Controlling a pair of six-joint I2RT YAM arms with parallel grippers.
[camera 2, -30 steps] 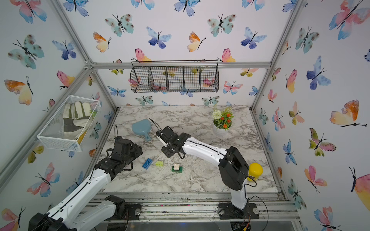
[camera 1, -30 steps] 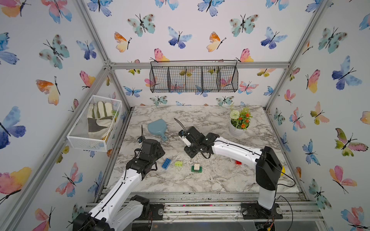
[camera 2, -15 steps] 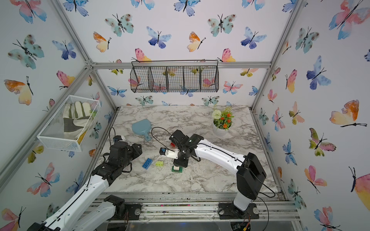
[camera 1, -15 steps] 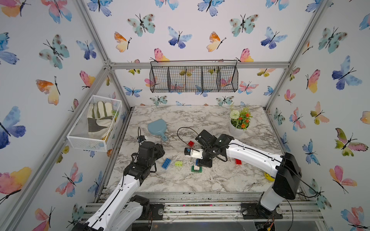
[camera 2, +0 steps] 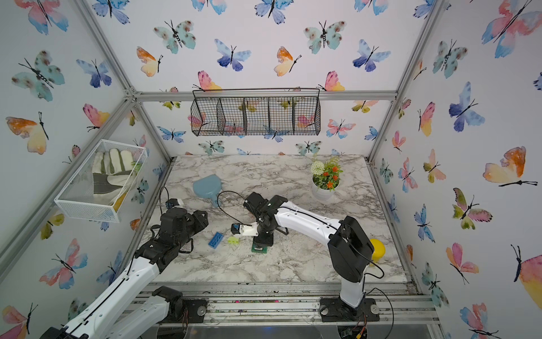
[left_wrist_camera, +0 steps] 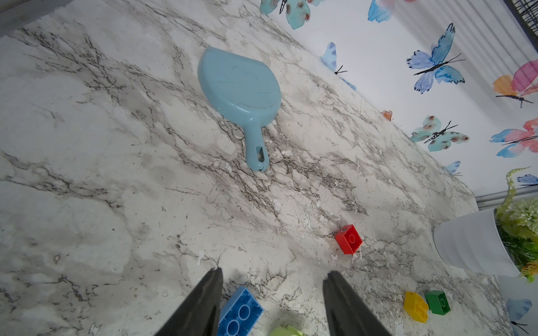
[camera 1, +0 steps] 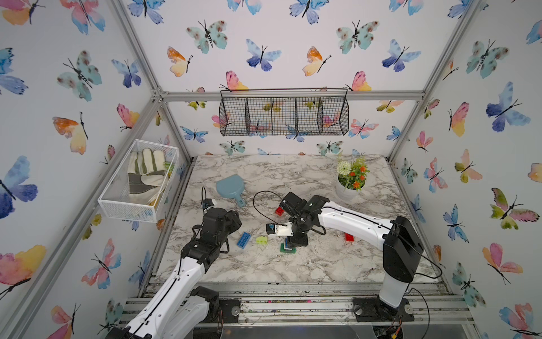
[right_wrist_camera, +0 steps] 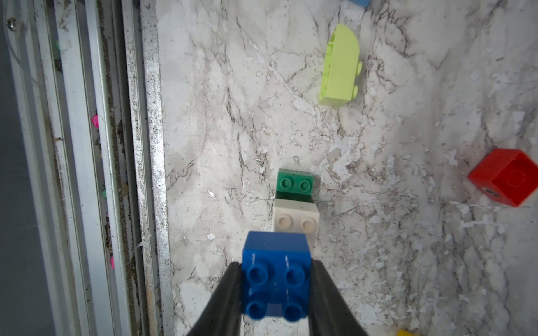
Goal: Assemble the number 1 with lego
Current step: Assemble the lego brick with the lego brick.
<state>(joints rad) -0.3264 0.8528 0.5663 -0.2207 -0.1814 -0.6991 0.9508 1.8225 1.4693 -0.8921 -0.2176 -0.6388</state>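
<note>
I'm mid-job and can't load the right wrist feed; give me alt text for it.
The right gripper grips a blue four-stud brick, close to a white brick stacked on a green brick. A lime brick on its side and a red brick lie apart on the marble table.

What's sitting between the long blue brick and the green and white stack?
Only the lime brick, with nothing else in that stretch; both top views show it.
</note>
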